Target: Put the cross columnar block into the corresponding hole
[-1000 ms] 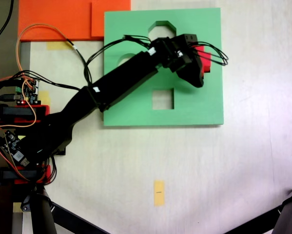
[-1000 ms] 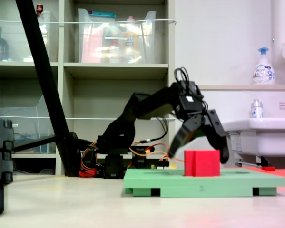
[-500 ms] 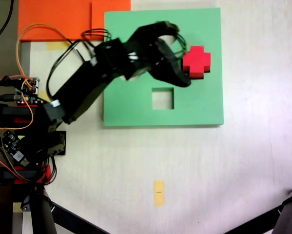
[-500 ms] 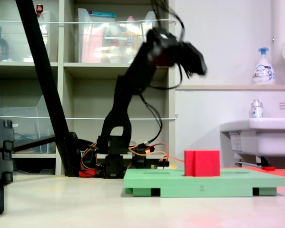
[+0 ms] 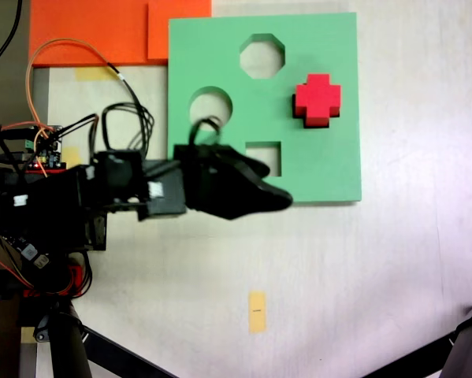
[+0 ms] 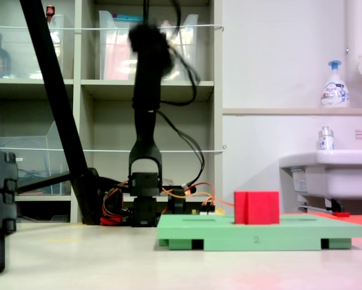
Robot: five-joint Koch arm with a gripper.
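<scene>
1. In the first exterior view, the cross columnar block point(image 5: 317, 98) sits in its plus-shaped cutout on the green board point(image 5: 338, 169), toward the first exterior view's right; the arm's jaws point(image 5: 247, 191), a second ago around the block, have pulled back over the board's lower edge, grasping nothing, though whether parted or closed cannot be told.
2. In the second exterior view, the block point(image 6: 257, 207) stands upright, protruding above the board point(image 6: 229, 232), while the blurred arm point(image 6: 147, 90) has swung up and away. The placement looks finished.
</scene>
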